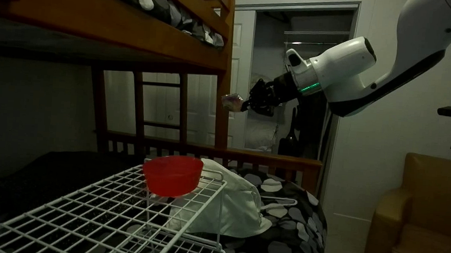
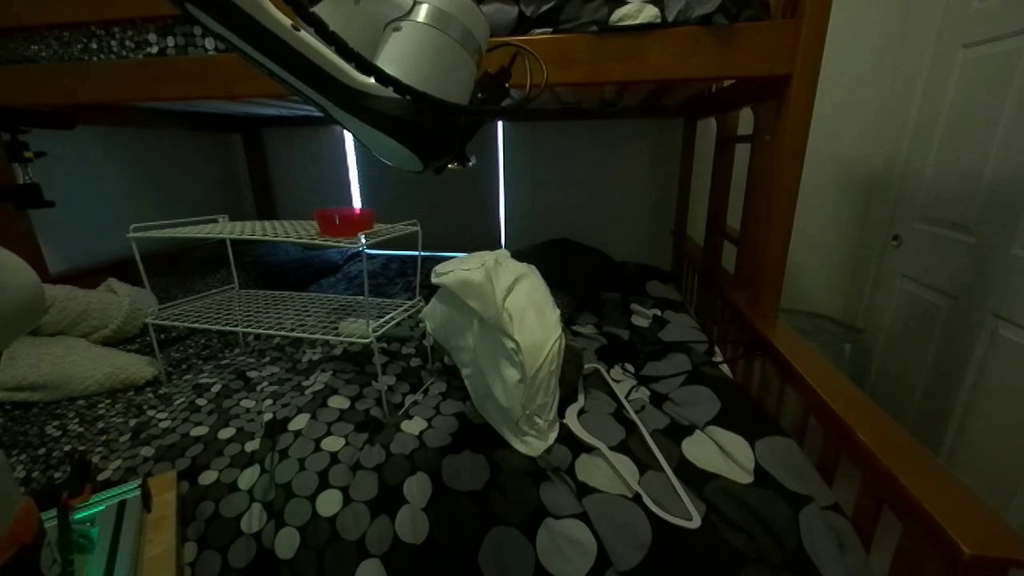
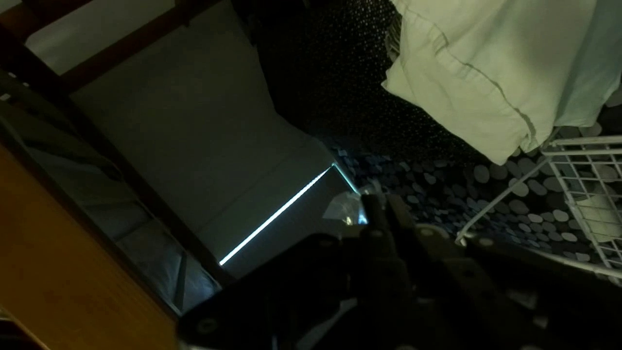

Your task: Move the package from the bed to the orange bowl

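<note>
A small clear plastic package (image 1: 232, 102) is held at the tips of my gripper (image 1: 245, 105) in the air, level with the bed's corner post in an exterior view. In the wrist view the crinkled package (image 3: 342, 208) sticks out from between the dark fingers (image 3: 384, 206), which are nearly together. The orange bowl looks red (image 1: 172, 177) and stands upright on the top shelf of a white wire rack, below the gripper's height. The bowl also shows small in an exterior view (image 2: 345, 222). There the arm hides the gripper and the package is not clearly visible.
The white wire rack (image 1: 99, 208) stands on the dotted bed (image 2: 352, 504). A white cloth heap (image 2: 504, 344) lies beside the rack, with a white hanger (image 2: 632, 456) near it. The upper bunk's wooden rail (image 1: 137, 35) and post (image 1: 222, 114) stand near the arm.
</note>
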`<action>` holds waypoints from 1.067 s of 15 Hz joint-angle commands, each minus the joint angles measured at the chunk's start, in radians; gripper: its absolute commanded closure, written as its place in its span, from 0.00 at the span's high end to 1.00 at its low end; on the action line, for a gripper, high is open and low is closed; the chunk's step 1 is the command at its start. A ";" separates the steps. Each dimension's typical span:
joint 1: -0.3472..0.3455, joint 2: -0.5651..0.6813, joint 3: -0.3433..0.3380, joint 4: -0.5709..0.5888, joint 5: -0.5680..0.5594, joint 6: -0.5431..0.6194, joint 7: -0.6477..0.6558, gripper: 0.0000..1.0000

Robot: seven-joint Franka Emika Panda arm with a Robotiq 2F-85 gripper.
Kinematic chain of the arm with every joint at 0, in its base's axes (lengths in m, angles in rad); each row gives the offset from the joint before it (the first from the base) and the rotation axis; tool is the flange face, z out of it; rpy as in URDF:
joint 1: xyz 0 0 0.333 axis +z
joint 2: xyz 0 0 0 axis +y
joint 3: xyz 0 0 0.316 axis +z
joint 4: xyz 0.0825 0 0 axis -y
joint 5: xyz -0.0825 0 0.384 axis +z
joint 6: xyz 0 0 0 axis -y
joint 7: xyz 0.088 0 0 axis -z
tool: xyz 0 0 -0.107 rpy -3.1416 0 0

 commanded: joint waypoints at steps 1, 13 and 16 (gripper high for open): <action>0.032 -0.034 0.060 0.000 -0.097 -0.150 0.134 0.01; -0.177 -0.304 0.333 0.153 -0.651 -0.062 0.943 0.01; -0.145 -0.295 0.305 0.148 -0.620 -0.078 0.905 0.04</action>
